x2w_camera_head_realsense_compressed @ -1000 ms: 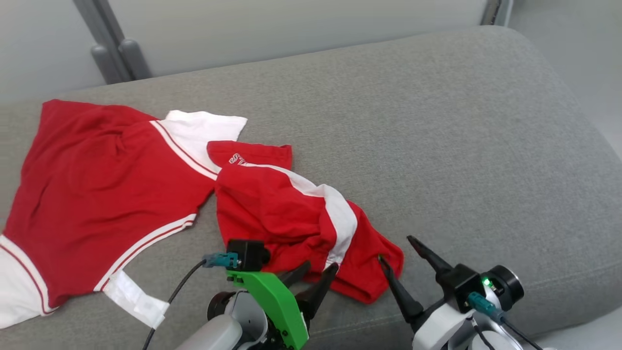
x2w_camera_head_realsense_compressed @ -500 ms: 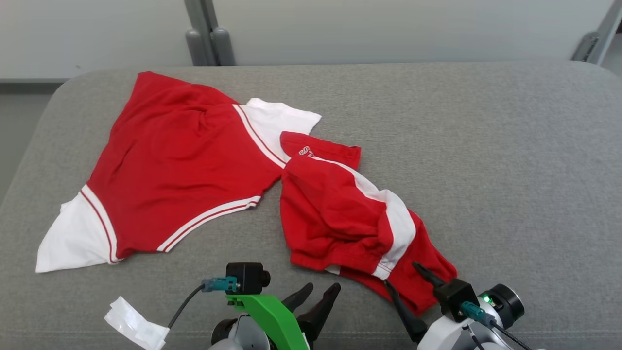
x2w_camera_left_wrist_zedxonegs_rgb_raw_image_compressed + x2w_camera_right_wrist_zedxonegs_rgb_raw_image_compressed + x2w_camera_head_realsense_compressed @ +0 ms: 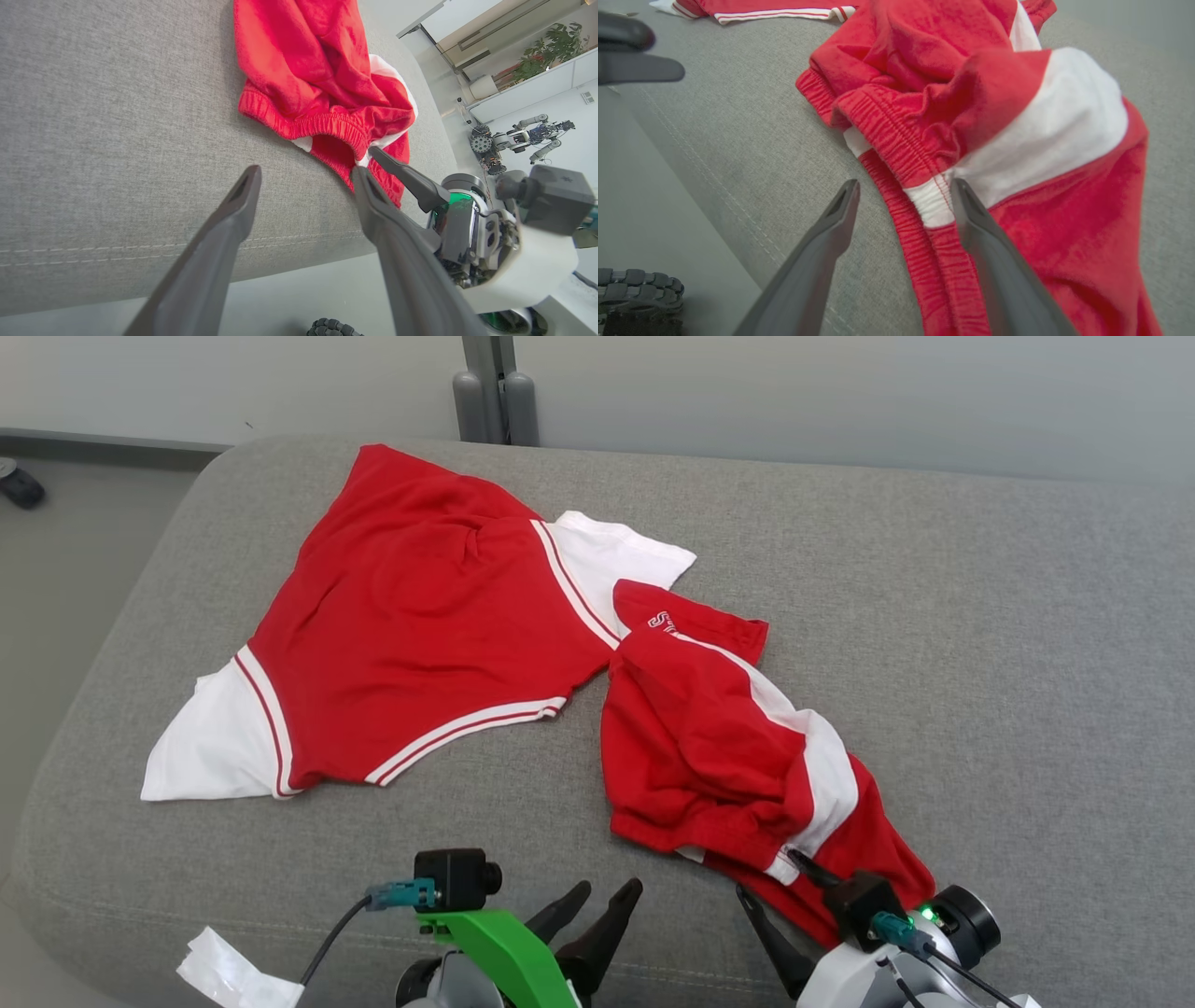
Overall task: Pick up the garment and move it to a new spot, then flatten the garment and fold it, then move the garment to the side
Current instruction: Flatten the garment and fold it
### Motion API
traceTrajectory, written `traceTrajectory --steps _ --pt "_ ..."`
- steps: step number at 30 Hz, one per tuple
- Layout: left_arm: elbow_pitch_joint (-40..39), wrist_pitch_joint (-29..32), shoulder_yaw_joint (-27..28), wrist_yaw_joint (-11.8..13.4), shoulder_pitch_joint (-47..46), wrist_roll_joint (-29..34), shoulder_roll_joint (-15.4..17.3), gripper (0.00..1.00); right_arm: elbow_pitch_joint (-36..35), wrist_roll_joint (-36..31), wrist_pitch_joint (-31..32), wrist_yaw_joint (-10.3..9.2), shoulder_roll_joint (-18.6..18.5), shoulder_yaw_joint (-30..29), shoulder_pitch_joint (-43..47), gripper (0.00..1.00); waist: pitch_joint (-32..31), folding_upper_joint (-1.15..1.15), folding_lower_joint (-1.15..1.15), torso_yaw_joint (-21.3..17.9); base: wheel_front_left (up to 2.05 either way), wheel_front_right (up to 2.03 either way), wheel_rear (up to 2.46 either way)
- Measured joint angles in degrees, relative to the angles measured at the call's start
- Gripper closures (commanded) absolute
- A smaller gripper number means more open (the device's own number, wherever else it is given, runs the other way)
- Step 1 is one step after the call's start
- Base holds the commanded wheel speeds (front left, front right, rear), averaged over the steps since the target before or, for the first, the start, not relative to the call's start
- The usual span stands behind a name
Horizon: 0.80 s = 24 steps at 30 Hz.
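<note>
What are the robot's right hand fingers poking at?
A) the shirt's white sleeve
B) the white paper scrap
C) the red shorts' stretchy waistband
C: the right gripper, open, has a finger either side of the elastic waistband on the crumpled shorts.

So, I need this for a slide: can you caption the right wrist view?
The right gripper, jaws open, poised at the waistband of crumpled red-and-white shorts on a grey cushion.
</note>
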Motion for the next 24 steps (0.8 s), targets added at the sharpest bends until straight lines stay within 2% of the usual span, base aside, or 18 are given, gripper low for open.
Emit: traceTrajectory --steps 22,23,24 --pt "-4.0 -0.1 1.1 1.0 0.2 -0.2 1.0 0.0 3.8 -2.0 1.8 -1.05 -0.6 0.2 -5.8 0.0 3.6 0.0 0.0 -0.3 0.0 0.0 0.0" --pt "-4.0 -0.1 1.1 1.0 0.2 -0.3 1.1 0.0 4.0 -2.1 1.8 -1.11 -0.6 0.2 -5.9 0.22 3.7 0.0 0.0 -0.3 0.0 0.0 0.0" --pt "-4.0 -0.1 1.2 1.0 0.2 -0.3 1.2 0.0 4.2 -2.1 1.8 -1.12 -0.6 0.3 -5.9 0.5 3.7 0.0 0.0 -0.2 0.0 0.0 0.0"
